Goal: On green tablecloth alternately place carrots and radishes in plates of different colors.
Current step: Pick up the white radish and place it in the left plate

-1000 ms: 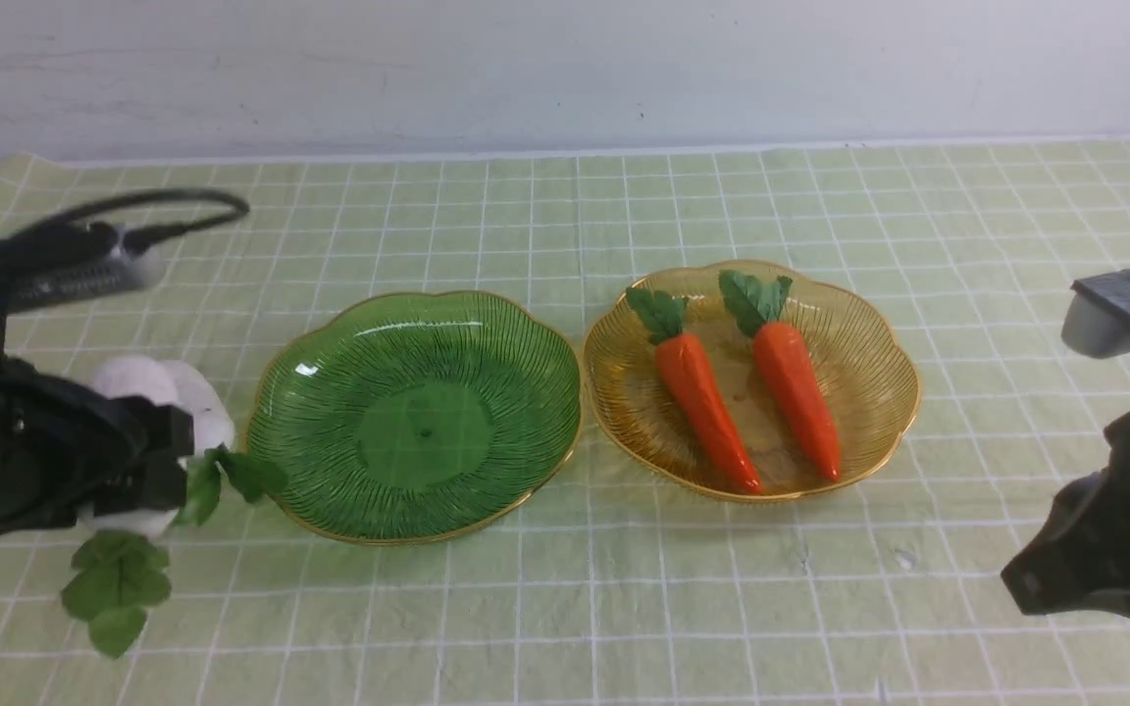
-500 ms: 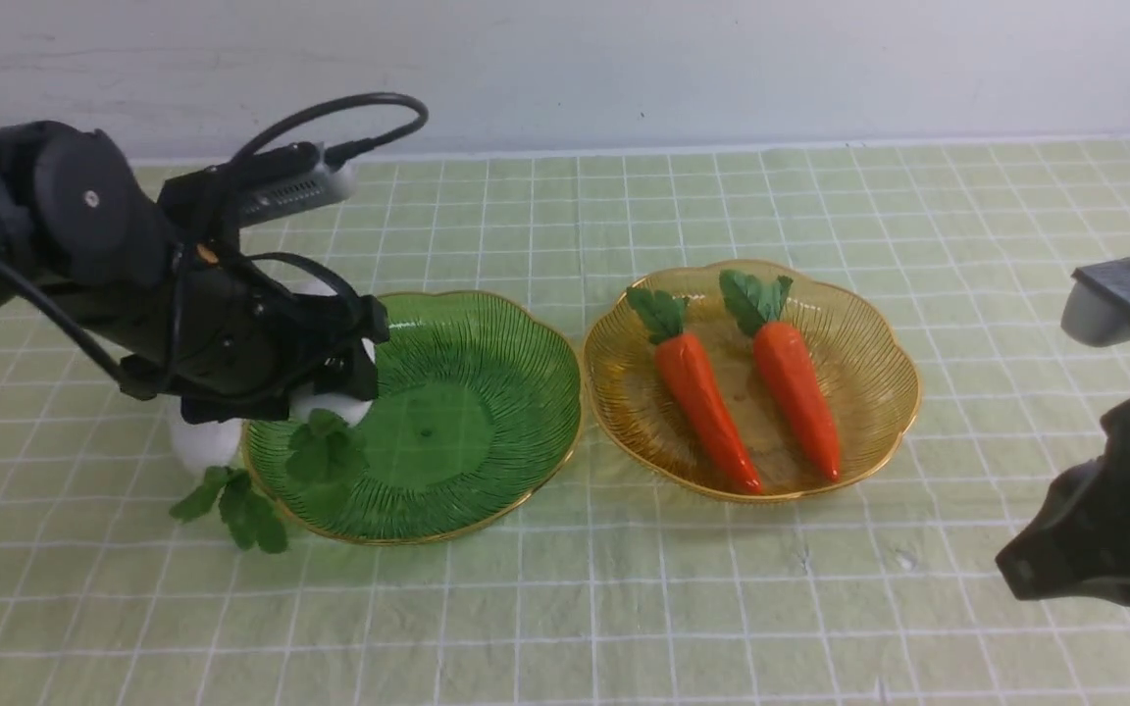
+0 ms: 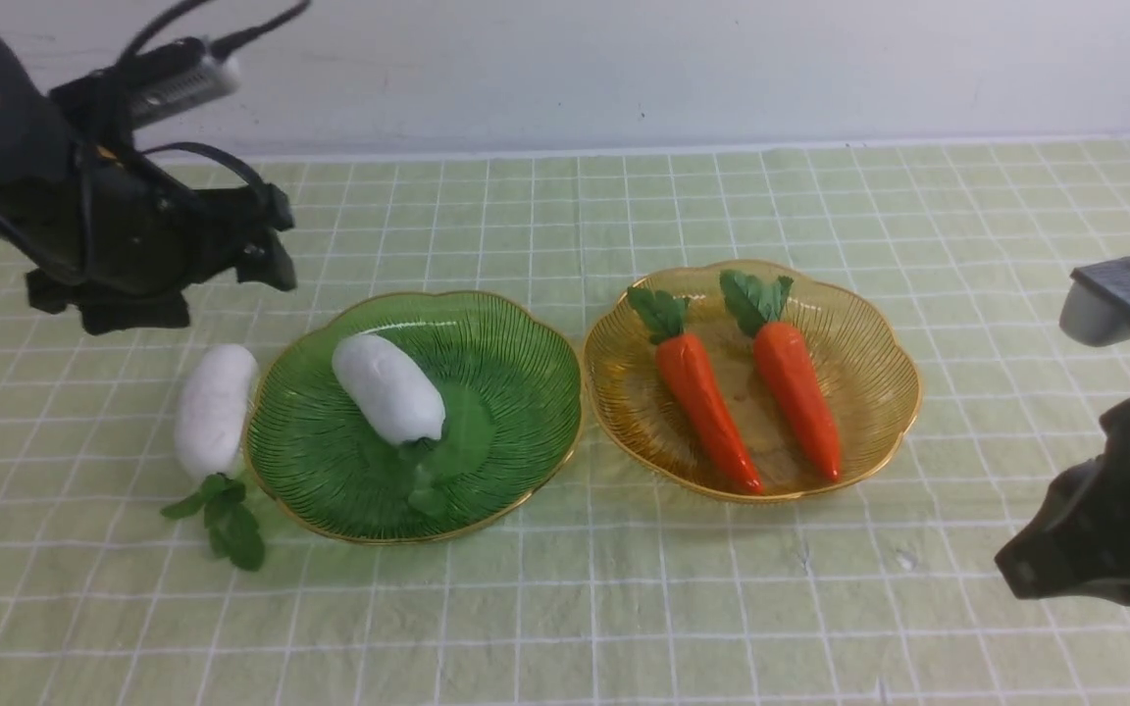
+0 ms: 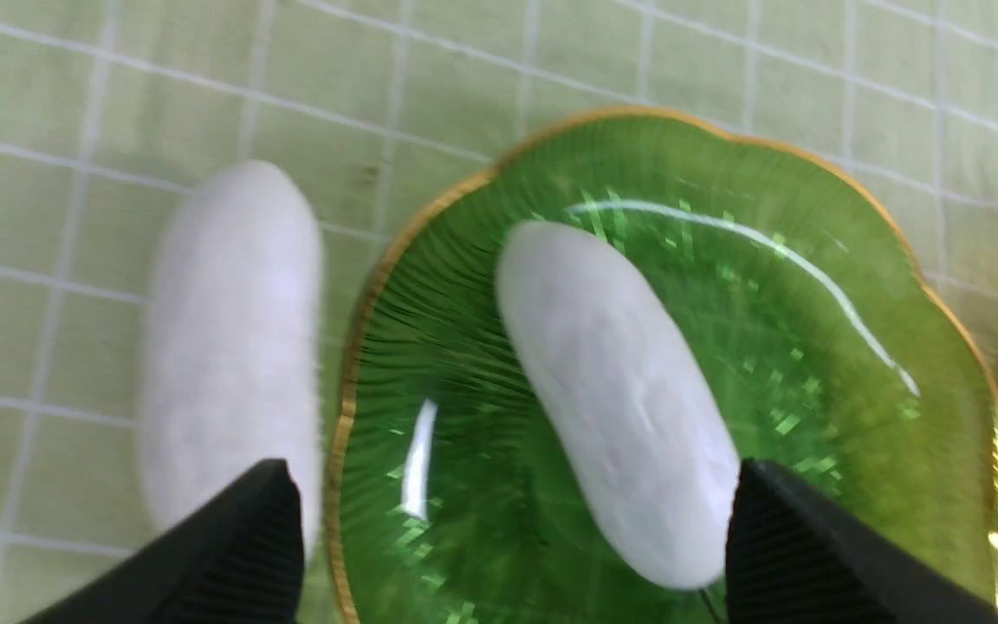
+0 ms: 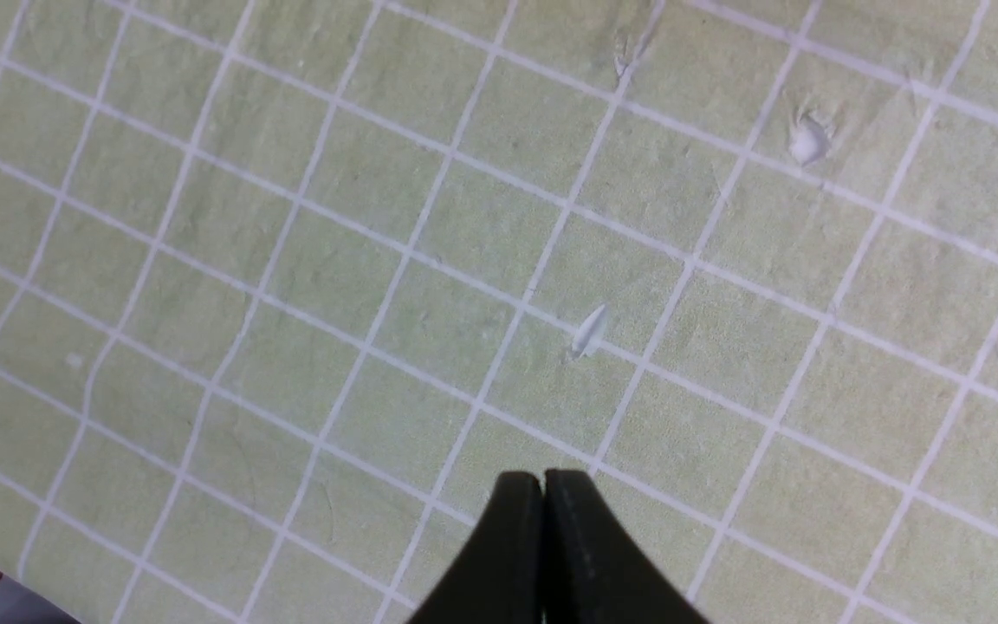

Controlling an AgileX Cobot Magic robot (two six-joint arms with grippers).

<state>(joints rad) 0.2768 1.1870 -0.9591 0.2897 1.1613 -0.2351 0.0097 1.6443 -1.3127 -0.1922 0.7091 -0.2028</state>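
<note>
The green tablecloth (image 3: pixel 624 608) covers the work surface and is slightly wrinkled. 2 plates stand side by side on it, rims nearly touching: the green plate (image 3: pixel 516 392) on the left, the amber plate (image 3: pixel 869 373) on the right. Inside the green plate lies radish 1 (image 3: pixel 388 389), slanted, its leaf end toward the near rim and hard to make out against the green plastic. Outside that plate, just beside its left rim, radish 2 (image 3: pixel 215 410) lies on the cloth with its leaves toward the near side. In the amber plate, carrot 1 (image 3: pixel 702 402) and carrot 2 (image 3: pixel 798 397) lie roughly parallel and apart, leafy tops toward the far rim. The left gripper (image 3: pixel 276 245) hangs above the cloth, behind and left of the green plate, jaws spread wide with nothing between them and clear of both radishes. The right gripper (image 5: pixel 542 485) is over bare cloth at the near right, well apart from the plates, jaws pressed together, pinching nothing.
</note>
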